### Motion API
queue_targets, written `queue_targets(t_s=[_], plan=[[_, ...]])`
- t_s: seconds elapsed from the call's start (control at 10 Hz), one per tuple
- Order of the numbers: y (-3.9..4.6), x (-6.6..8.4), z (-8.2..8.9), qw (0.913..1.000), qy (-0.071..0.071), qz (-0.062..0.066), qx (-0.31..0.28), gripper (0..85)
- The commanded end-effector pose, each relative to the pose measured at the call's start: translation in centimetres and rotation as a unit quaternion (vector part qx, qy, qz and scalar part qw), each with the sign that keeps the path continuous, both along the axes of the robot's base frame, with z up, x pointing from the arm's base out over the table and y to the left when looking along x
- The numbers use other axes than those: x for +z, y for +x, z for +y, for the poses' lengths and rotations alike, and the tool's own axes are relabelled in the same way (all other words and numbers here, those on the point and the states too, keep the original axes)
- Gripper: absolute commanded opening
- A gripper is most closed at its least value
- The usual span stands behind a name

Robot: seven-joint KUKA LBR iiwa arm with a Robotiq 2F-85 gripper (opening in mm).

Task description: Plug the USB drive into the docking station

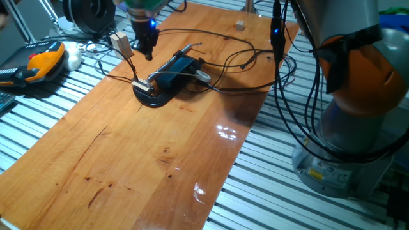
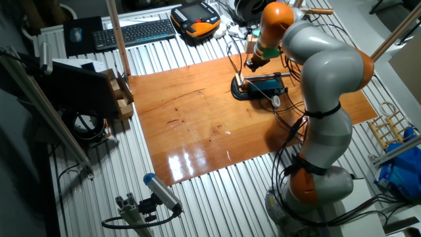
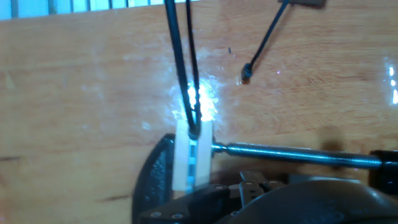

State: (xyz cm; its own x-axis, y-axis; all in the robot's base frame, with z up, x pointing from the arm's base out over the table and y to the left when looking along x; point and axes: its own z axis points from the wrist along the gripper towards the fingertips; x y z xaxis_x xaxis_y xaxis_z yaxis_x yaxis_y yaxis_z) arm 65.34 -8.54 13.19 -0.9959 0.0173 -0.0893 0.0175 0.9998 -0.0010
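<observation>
From above we see the USB drive upright on the docking station; side views hide whether the gripper is open.

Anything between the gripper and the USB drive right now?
Yes. Two thin black cables run down onto the end of the USB drive, crossing the gap below the gripper, which hangs just above it. Nothing else shows in that gap.

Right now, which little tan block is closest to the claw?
The tan block right beside the claw, on the orange device's side. The other tan block sits far away near the wooden board's back edge.
</observation>
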Motion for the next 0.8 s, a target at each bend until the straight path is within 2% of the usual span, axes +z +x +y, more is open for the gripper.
queue_targets(t_s=[0.0, 0.2, 0.7], plan=[[-0.31, 0.2, -0.4, 0.9999, 0.001, 0.000, 0.011, 0.0], [-0.78, 0.4, -1.0, 0.9998, 0.003, 0.001, 0.022, 0.0], [-1.78, 1.0, -1.4, 0.9984, -0.017, -0.006, 0.053, 0.0]])
